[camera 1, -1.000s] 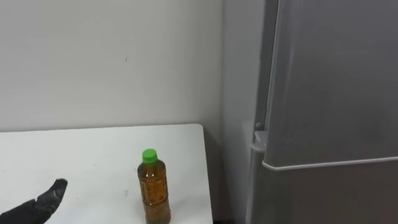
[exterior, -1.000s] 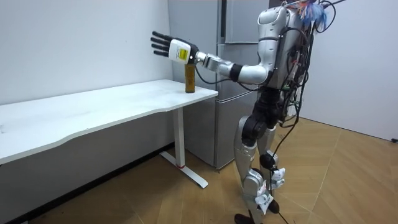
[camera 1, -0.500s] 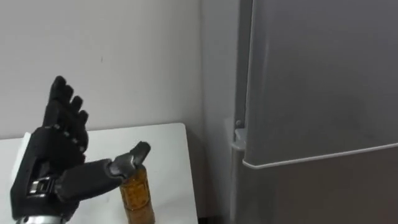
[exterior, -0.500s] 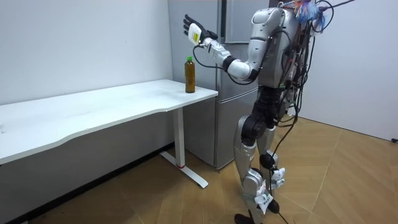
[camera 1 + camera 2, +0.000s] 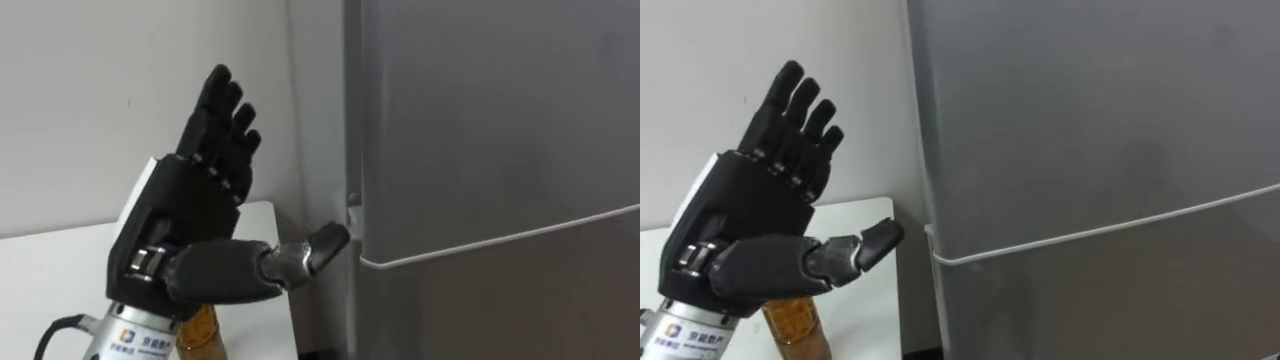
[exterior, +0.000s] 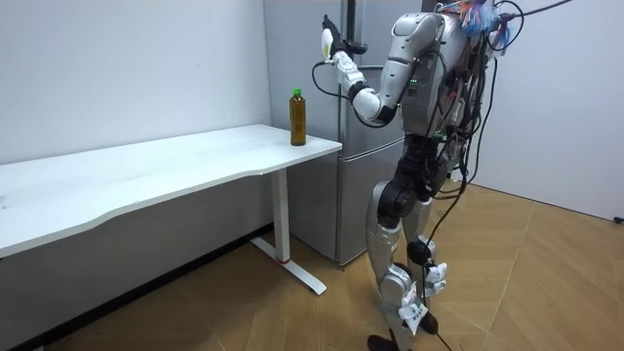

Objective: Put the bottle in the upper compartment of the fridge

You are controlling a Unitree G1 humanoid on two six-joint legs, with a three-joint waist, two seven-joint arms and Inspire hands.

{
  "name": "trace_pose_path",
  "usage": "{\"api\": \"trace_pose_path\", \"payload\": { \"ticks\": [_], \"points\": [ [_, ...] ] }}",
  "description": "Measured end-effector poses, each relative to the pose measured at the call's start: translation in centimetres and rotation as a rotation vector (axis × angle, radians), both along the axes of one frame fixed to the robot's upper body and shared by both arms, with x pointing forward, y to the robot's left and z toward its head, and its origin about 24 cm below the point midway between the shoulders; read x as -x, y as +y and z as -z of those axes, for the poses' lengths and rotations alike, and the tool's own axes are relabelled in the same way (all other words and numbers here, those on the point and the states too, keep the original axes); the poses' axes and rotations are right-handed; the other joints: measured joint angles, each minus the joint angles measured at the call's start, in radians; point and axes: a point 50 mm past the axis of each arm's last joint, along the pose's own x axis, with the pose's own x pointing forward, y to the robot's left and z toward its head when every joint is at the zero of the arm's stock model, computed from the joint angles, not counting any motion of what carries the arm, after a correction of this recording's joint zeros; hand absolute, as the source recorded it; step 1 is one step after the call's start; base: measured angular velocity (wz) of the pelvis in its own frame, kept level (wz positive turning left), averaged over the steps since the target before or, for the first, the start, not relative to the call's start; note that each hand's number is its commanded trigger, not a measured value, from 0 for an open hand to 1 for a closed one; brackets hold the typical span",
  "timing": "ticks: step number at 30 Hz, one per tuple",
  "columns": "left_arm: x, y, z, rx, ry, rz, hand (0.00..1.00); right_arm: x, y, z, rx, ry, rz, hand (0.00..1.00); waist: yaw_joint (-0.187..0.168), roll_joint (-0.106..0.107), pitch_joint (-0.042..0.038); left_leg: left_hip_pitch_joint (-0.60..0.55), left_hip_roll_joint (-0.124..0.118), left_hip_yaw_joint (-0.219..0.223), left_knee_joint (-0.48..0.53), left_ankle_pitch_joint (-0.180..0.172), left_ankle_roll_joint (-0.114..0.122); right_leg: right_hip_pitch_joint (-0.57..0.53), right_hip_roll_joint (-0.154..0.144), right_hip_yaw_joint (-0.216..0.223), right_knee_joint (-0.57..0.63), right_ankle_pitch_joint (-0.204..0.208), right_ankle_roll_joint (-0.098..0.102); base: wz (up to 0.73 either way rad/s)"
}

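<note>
Your two eye views look out from the robot's head, close up to the fridge (image 5: 500,150), and face its closed grey door nearly square on. The right eye view sits slightly further toward the fridge, so the door takes more of that frame. Both share the door's left edge, the wall (image 5: 70,90) left of the fridge, the counter (image 5: 50,250) corner beside it and the raised left hand (image 5: 190,220). Your room view stands well back from the fridge, looking along the counter toward it, with the robot, all but its head, before it.

The shut upper fridge door (image 5: 500,120) bars the way; air above the table (image 5: 60,270) is free.
</note>
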Motion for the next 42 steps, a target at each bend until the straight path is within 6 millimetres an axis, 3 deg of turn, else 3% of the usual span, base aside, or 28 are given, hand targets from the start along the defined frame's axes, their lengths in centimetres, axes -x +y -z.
{"api": "trace_pose_path", "payload": {
  "ticks": [10, 18, 19, 20, 21, 24, 27, 29, 30, 33, 35, 42],
  "points": [
    [0.2, -2.1, 0.2, -0.018, 0.005, 0.109, 0.00, -0.2, 0.0, 0.0, 0.004, -0.001, 0.004, 0.00, -0.020, 0.010, 0.0023, -0.005, 0.000, 0.001, 0.003, 0.000, 0.000, -0.002, 0.000, 0.002, -0.003, 0.000, 0.000, 0.00],
    [0.3, -2.5, 0.1, -0.018, -0.011, 0.139, 0.00, -0.5, -0.2, 0.0, 0.009, 0.008, 0.002, 0.00, -0.022, 0.022, 0.0012, -0.013, 0.000, 0.000, 0.008, 0.000, 0.000, -0.009, 0.002, 0.010, -0.002, 0.000, -0.001, 0.00],
    [0.3, -2.6, 0.0, -0.018, -0.017, 0.144, 0.47, -0.5, -0.2, 0.0, 0.010, 0.009, 0.000, 0.00, -0.022, 0.022, 0.0017, -0.013, 0.000, 0.000, 0.008, 0.000, 0.000, -0.009, 0.001, 0.009, -0.002, 0.000, -0.001, 0.00],
    [0.3, -2.7, -0.1, -0.020, -0.020, 0.148, 0.53, -0.5, -0.2, 0.0, 0.010, 0.010, 0.001, 0.00, -0.022, 0.023, 0.0021, -0.013, 0.000, 0.000, 0.007, 0.000, 0.000, -0.008, 0.001, 0.008, -0.002, 0.000, -0.001, 0.00],
    [0.3, -3.0, -0.3, -0.023, -0.028, 0.161, 0.89, -0.5, -0.3, 0.0, 0.013, 0.012, -0.001, 0.00, -0.022, 0.024, 0.0031, -0.014, 0.000, 0.000, 0.007, 0.000, 0.000, -0.009, 0.000, 0.007, -0.002, 0.000, -0.001, 0.00],
    [0.3, -3.6, -0.5, -0.028, -0.037, 0.183, 1.00, -0.8, -0.3, -0.1, 0.028, 0.014, -0.014, 0.00, -0.024, 0.028, 0.0077, -0.016, -0.002, 0.000, 0.006, 0.000, 0.000, -0.011, -0.001, 0.009, -0.002, 0.000, -0.001, 0.00],
    [0.2, -3.3, -0.6, -0.021, -0.038, 0.160, 1.00, -0.9, -0.4, -0.1, 0.038, 0.018, -0.015, 0.00, -0.022, 0.028, 0.0090, -0.025, -0.001, 0.000, 0.006, 0.000, 0.000, -0.019, 0.000, 0.009, -0.002, 0.000, -0.001, 0.03],
    [0.1, -3.2, -0.7, -0.018, -0.044, 0.156, 0.89, -1.1, -0.4, -0.1, 0.044, 0.018, -0.025, 0.00, -0.022, 0.028, 0.0087, -0.032, -0.002, 0.000, 0.006, 0.000, 0.000, -0.025, 0.000, 0.009, -0.002, 0.000, -0.001, 0.05],
    [0.2, -3.4, -0.8, -0.014, -0.050, 0.174, 0.89, -1.2, -0.4, -0.1, 0.047, 0.018, -0.029, 0.00, -0.023, 0.027, 0.0097, -0.033, -0.002, 0.000, 0.006, 0.000, 0.000, -0.026, -0.001, 0.009, -0.001, 0.000, -0.001, 0.05],
    [0.4, -3.7, -0.9, 0.034, -0.046, 0.226, 0.92, -1.3, -0.3, -0.1, 0.055, 0.020, -0.034, 0.00, -0.021, 0.025, 0.0097, -0.034, -0.002, 0.000, 0.006, 0.000, 0.000, -0.025, -0.001, 0.008, 0.000, 0.000, -0.001, 0.05],
    [0.4, -3.7, -0.9, 0.046, -0.044, 0.239, 1.00, -1.4, -0.3, -0.1, 0.055, 0.019, -0.043, 0.00, -0.019, 0.023, 0.0104, -0.034, -0.002, 0.001, 0.005, 0.000, 0.000, -0.024, -0.001, 0.008, 0.000, 0.000, 0.000, 0.03],
    [0.4, -4.1, -0.6, 0.030, -0.033, 0.260, 1.00, -1.5, -0.3, -0.1, 0.063, 0.019, -0.054, 0.00, -0.022, 0.023, 0.0100, -0.033, -0.002, 0.001, 0.006, 0.000, 0.000, -0.023, 0.000, 0.011, 0.000, 0.000, 0.000, 0.00]
  ]
}}
